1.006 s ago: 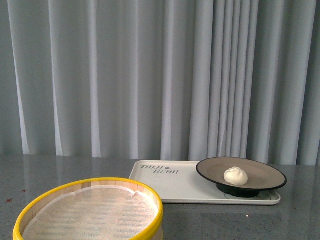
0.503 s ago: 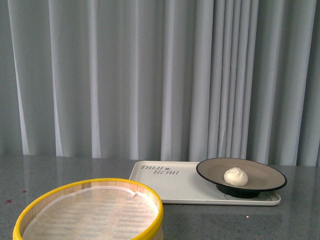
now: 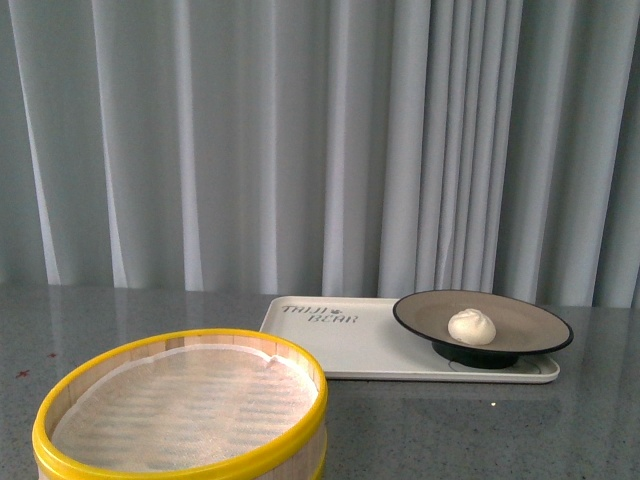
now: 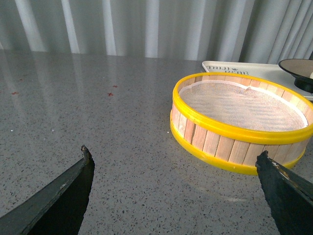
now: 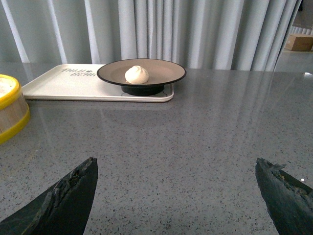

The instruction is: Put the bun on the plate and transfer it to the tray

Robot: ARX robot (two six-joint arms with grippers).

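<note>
The white bun (image 3: 472, 326) (image 5: 137, 74) rests on the beige plate with a black rim (image 3: 520, 322) (image 5: 164, 71). That plate stands on the right end of the cream tray (image 3: 340, 352) (image 5: 58, 85), whose dark lettering is at its far left corner. In the front view neither arm shows. My left gripper (image 4: 173, 161) is open over bare table, close to the steamer basket, with nothing between its fingers. My right gripper (image 5: 176, 169) is open too, low over the table and well short of the tray. An edge of the plate (image 4: 298, 73) and tray (image 4: 234, 67) shows in the left wrist view.
A wooden steamer basket with yellow rims (image 3: 180, 410) (image 4: 244, 115) (image 5: 10, 110) stands at the front left, lined with white cloth. Grey curtains (image 3: 300, 150) hang behind the speckled grey table (image 3: 450, 430).
The front view has shifted slightly, so the basket shows fuller and higher. The bun, plate and tray keep their places.
</note>
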